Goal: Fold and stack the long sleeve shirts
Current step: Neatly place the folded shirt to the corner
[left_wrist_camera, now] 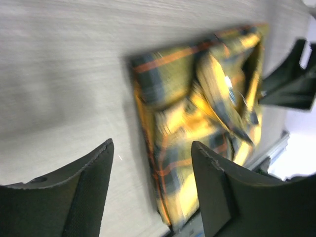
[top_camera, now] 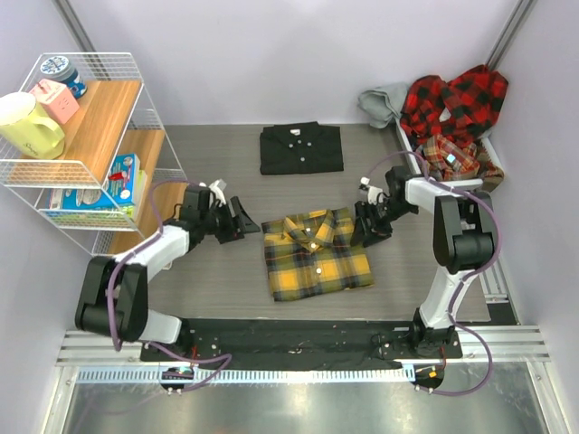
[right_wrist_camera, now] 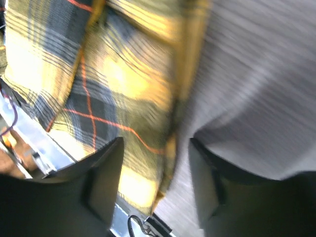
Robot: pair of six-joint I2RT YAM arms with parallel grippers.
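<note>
Bright, even light from above fills the top view, crisp edge to edge, casting only soft, short shadows on the grey wood-grain tabletop (top_camera: 217, 271). Both wrist views are smeared with motion blur; the folded yellow-and-black plaid flannel shirt (left_wrist_camera: 197, 123) streaks, its bright squares nearly washed out.

yellow-and-black plaid shirt (top_camera: 317, 253): folded to a rectangle, collar and buttons up, flat straight ahead of me, slightly skewed | black shirt (top_camera: 301, 148): folded flat, farther back, well apart | red-and-black plaid shirts (top_camera: 455, 101): unfolded crumpled heap, my far right corner
</note>
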